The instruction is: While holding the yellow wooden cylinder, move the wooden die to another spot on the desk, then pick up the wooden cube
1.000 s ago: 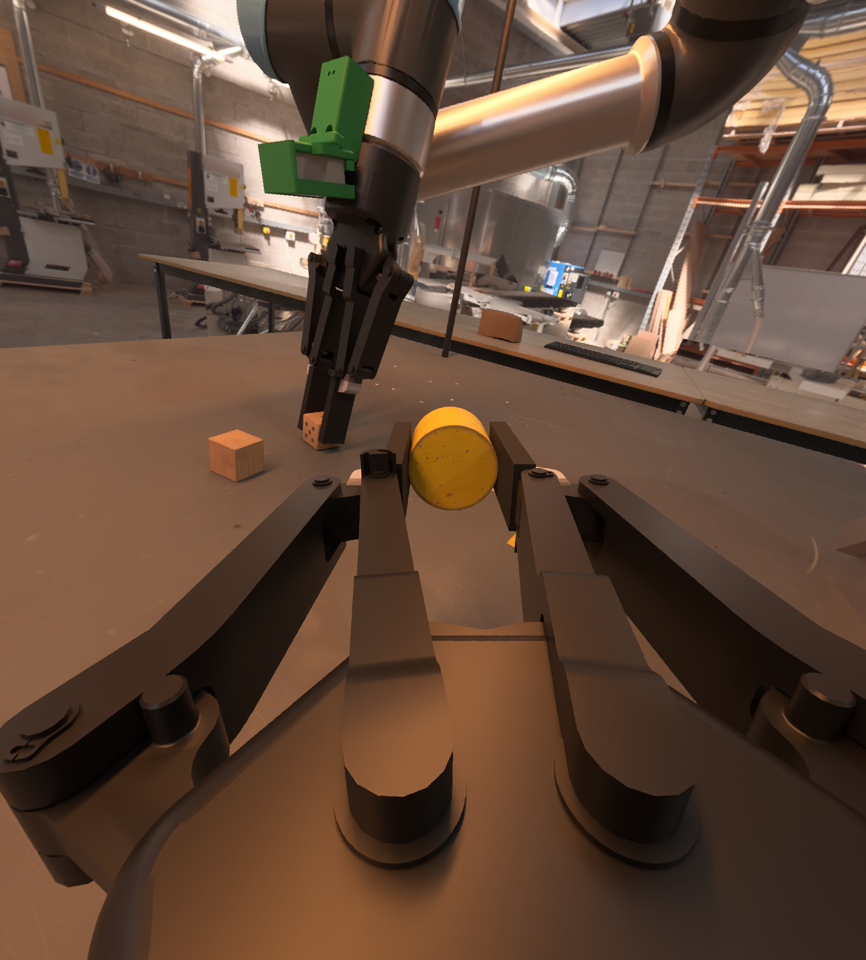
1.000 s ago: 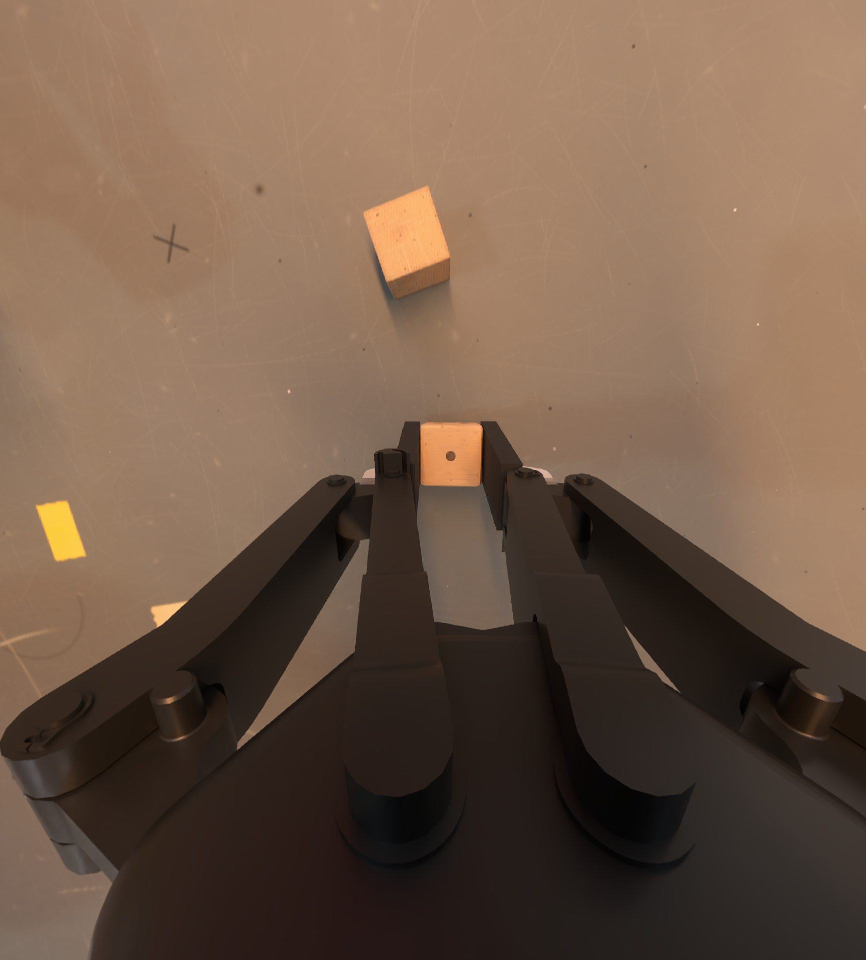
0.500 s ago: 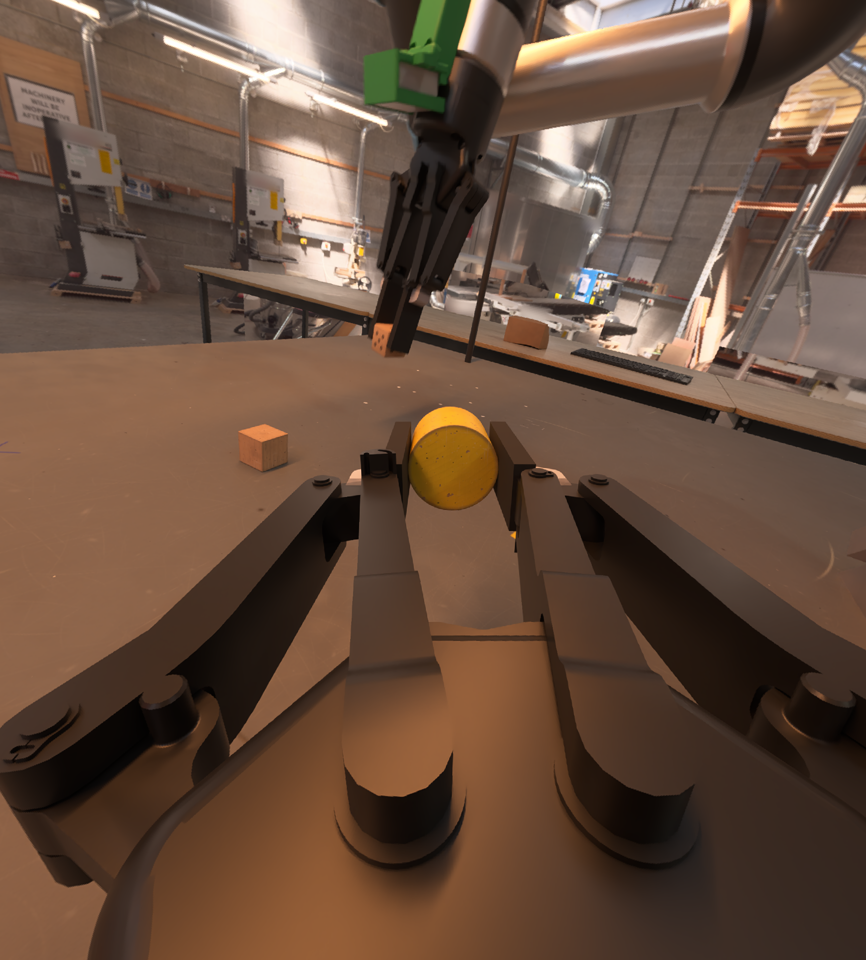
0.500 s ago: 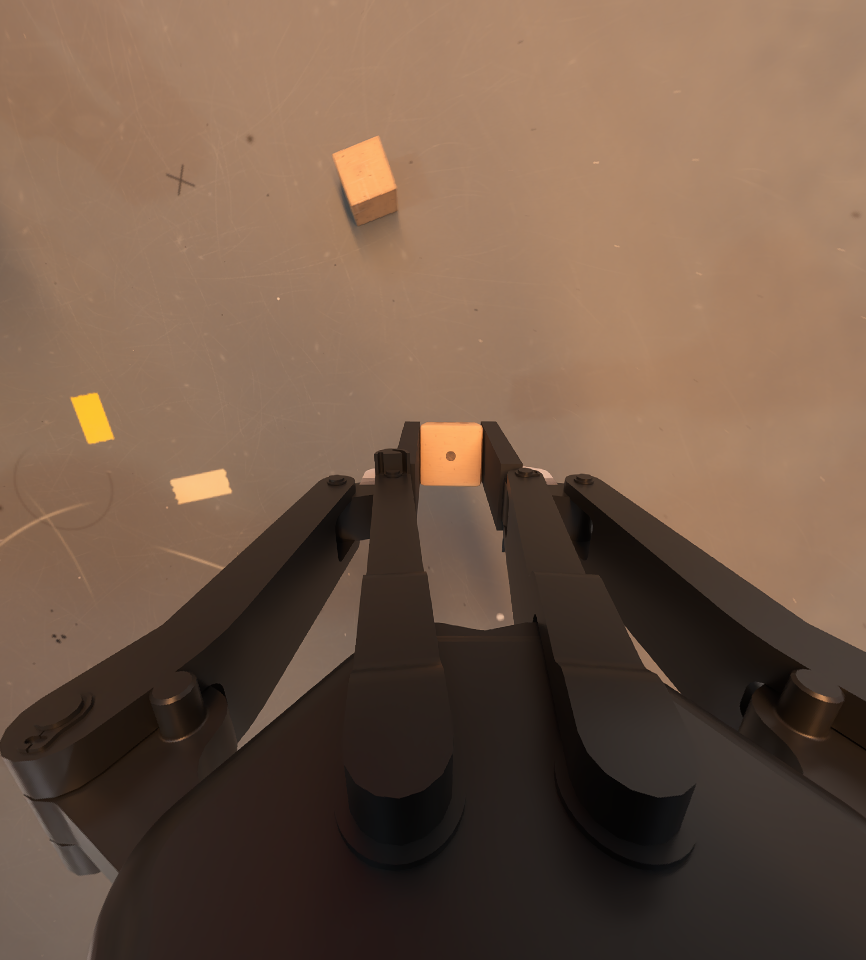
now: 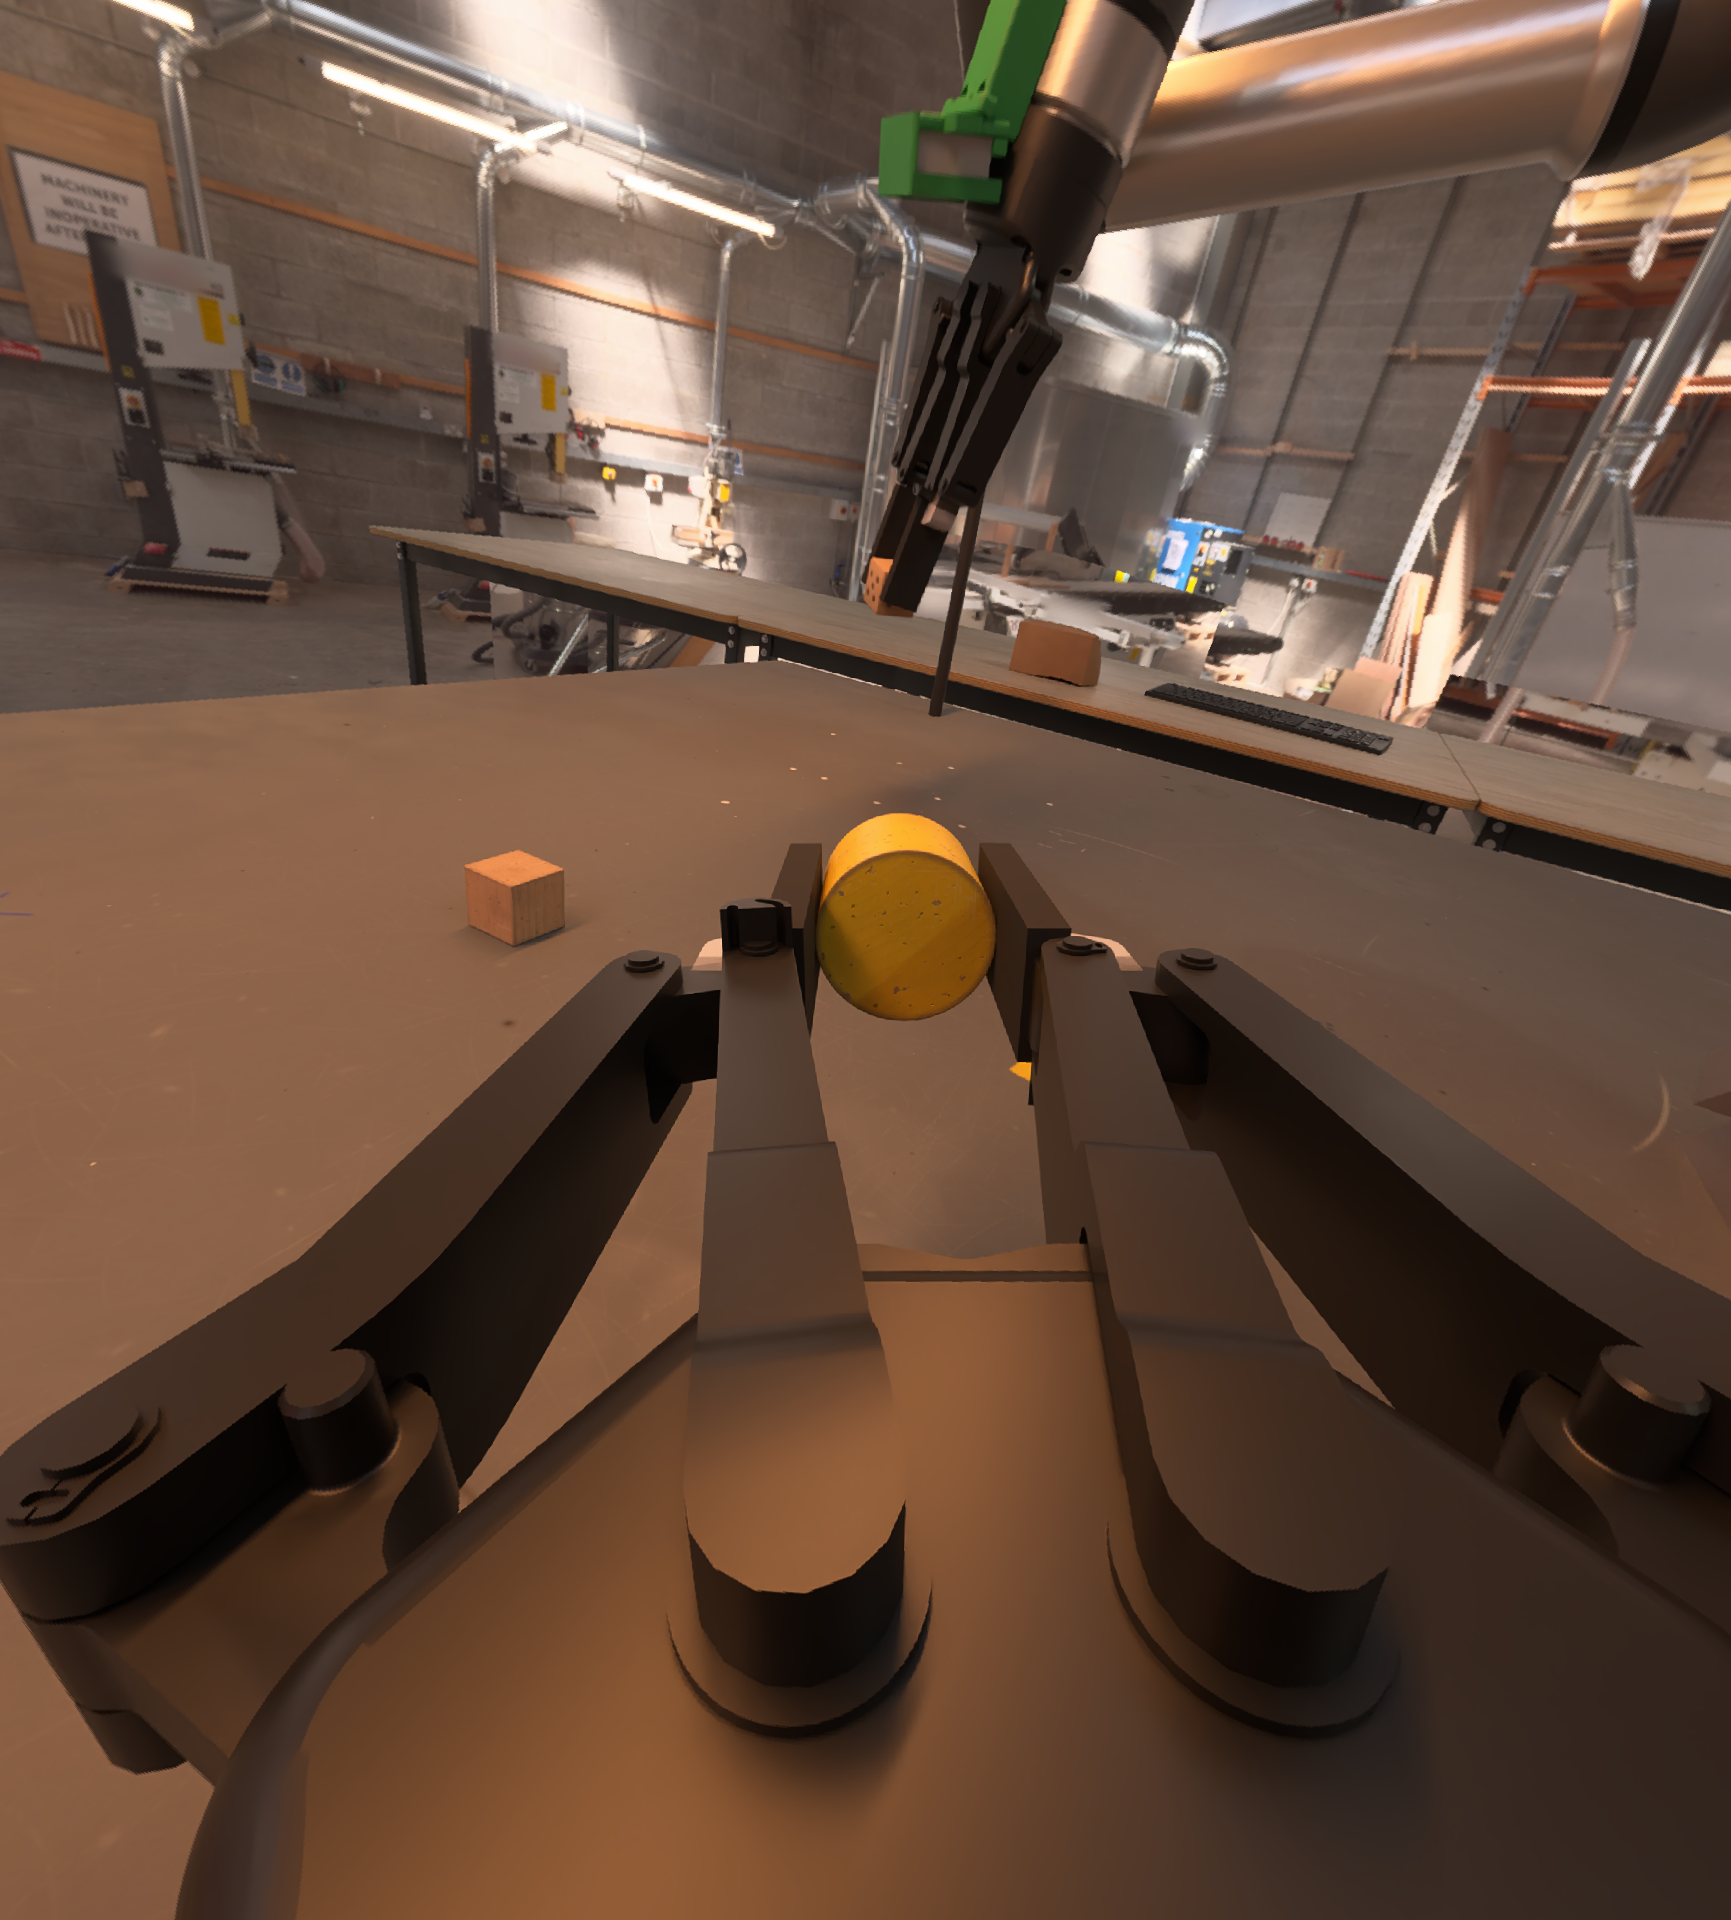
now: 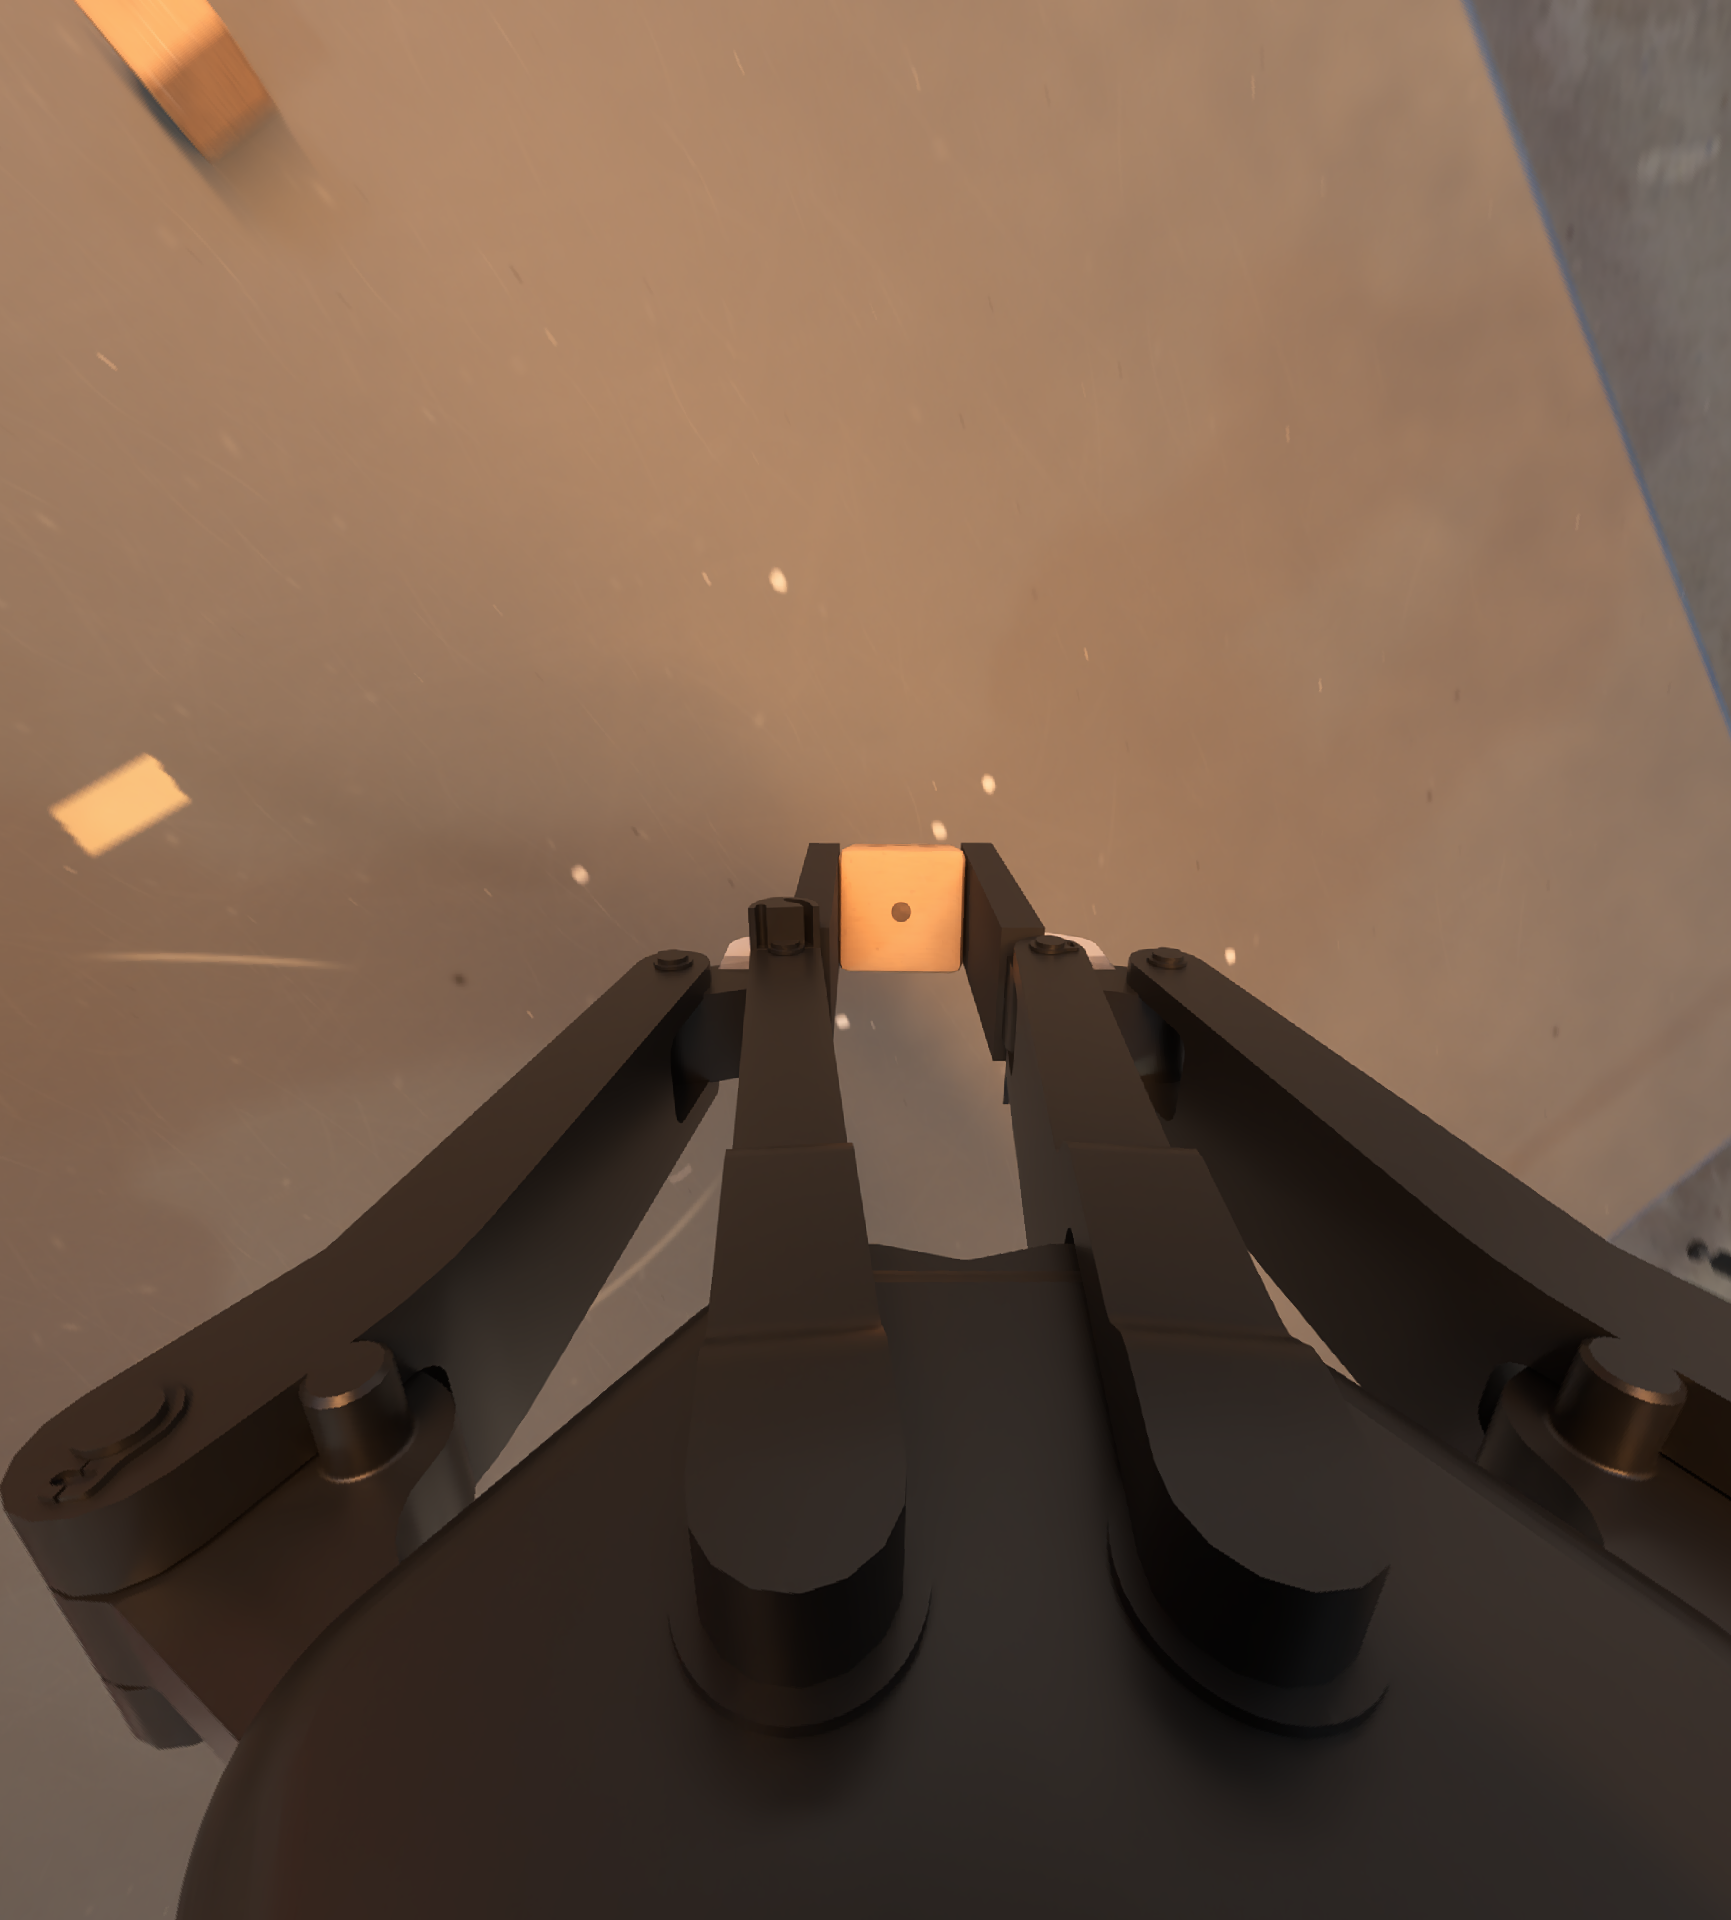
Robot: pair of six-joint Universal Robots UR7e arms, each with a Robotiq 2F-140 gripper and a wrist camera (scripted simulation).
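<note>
Aloft, yellow wooden cylinder [image 5: 905, 914] clamped in left fingers [image 5: 799, 914], axis toward camera; wooden die [image 6: 900, 908] pinched by right fingers [image 6: 996, 904].

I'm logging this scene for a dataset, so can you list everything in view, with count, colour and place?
yellow wooden cylinder: 1, yellow, clamped in the left gripper above the desk
wooden die: 1, pale wood, held in the right gripper, off the desk
wooden cube: 1, light brown, resting on the desk left of the cylinder
desk: 1, brown, scratched, beneath everything
left gripper: 1, black, shut on the cylinder
right gripper: 1, black, raised, shut on the die
</note>
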